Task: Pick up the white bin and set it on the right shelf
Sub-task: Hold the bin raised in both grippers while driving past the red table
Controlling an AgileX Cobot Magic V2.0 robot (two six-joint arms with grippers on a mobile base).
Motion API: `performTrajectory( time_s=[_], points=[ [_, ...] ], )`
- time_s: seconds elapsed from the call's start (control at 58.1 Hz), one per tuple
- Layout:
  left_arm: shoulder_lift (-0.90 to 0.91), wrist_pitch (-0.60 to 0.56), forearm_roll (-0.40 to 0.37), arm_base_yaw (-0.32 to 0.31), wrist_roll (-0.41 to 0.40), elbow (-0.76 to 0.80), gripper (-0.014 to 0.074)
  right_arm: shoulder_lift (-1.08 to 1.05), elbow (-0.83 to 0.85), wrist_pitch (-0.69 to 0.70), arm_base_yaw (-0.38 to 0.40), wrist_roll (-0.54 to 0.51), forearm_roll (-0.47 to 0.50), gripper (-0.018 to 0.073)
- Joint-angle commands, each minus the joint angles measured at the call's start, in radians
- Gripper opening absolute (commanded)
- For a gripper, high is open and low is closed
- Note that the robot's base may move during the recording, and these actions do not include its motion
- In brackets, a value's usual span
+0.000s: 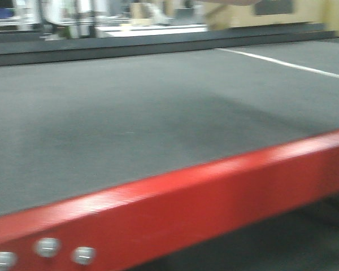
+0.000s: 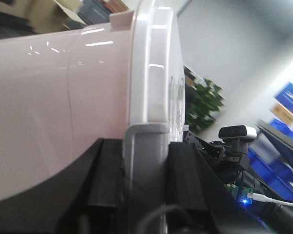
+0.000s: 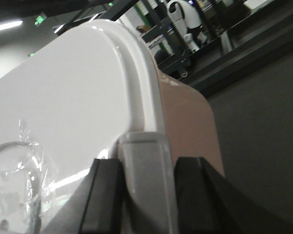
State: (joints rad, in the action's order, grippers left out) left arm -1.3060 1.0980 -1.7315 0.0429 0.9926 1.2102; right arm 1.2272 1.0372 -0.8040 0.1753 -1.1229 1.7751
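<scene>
Well, the left jaws were clamped on a grey clip (image 2: 145, 161) at one end of the white bin (image 2: 49, 97), with a black finger (image 2: 106, 170) pressed on each side of it. The bin's pale pink side filled the space to the left of that clip. Its white lid (image 2: 156, 73) ran up along the edge just above the clip.

The right jaws were clamped the same way on another grey clip (image 3: 145, 170) on the bin, with a black finger (image 3: 105, 195) touching each side. On this side the flat white lid was to the left of the clip and the pink wall was to the right. A bit of crinkly clear tape (image 3: 19, 165) was stuck on the lid.

So the bin was held between the two arms. I could not tell if anything was under it.

Past the left jaws there was a black camera (image 2: 238, 132), and a green plant (image 2: 205, 100) stood farther off. Blue bins (image 2: 278, 170) were stacked well behind.

Out front, looking blurry, was a dark grey tabletop (image 1: 130, 124). It had a red rail (image 1: 214, 192) along its near edge, with shiny bolts (image 1: 48, 247) in the rail. A thin white line (image 1: 288, 65) crossed the far corner.
</scene>
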Motion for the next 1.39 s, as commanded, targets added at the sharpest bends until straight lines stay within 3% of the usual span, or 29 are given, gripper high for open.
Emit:
performTrajectory(
  time_s=[0.0,1.376],
  points=[
    [0.042,0.233,-0.083,-0.024,0.007,0.035,-0.0117,-0.039,0.039,-0.057,-0.011,-0.023,0.145,0.0059],
    [0.042,0.233,-0.083,-0.024,0.007,0.035,-0.0117,-0.039,0.039,-0.058,-0.011,-0.023,0.145,0.0059]
  ],
)
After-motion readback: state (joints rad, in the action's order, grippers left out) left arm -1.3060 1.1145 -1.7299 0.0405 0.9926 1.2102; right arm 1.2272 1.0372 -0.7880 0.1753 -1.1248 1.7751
